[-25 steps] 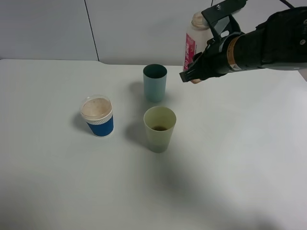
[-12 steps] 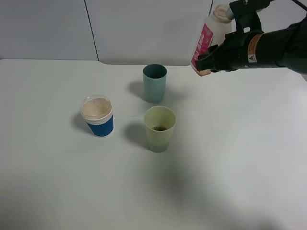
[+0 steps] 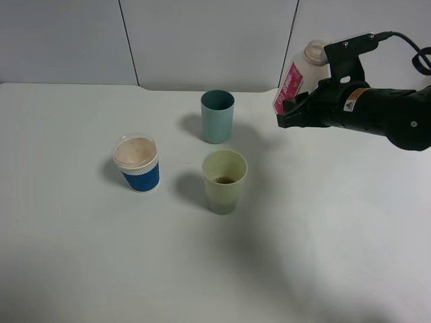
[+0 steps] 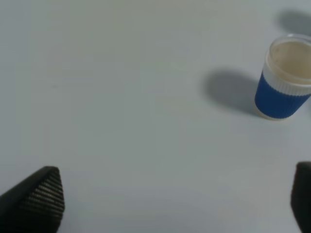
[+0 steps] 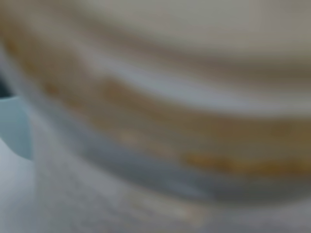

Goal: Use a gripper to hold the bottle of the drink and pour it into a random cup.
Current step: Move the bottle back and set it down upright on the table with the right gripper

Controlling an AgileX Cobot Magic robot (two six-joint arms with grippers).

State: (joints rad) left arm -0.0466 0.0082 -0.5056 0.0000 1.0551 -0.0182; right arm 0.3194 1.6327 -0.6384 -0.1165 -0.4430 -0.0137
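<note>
Hanging over the far right of the surface (image 3: 337,235), the right gripper (image 3: 291,113) pinches the bottle (image 3: 293,79) low on its body, clear of everything below. The bottle's long axis leans, with the open neck up and tipped to the right, so the mouth points away from the cups. The cup (image 3: 224,182), pale yellow-green, stands left of that gripper and nearer. The teal tumbler (image 3: 217,116) is just beyond it and the blue paper cup (image 3: 137,163) further left. A little of the drink (image 3: 223,180) darkens the cup's bottom. The right wrist view is a blur; its brown-orange band is probably liquid in the bottle. Any pour from here means carrying the bottle left and nearer, then tipping the neck leftward. The left gripper (image 4: 170,199) is spread wide over bare surface near the blue paper cup, holding nothing.
</note>
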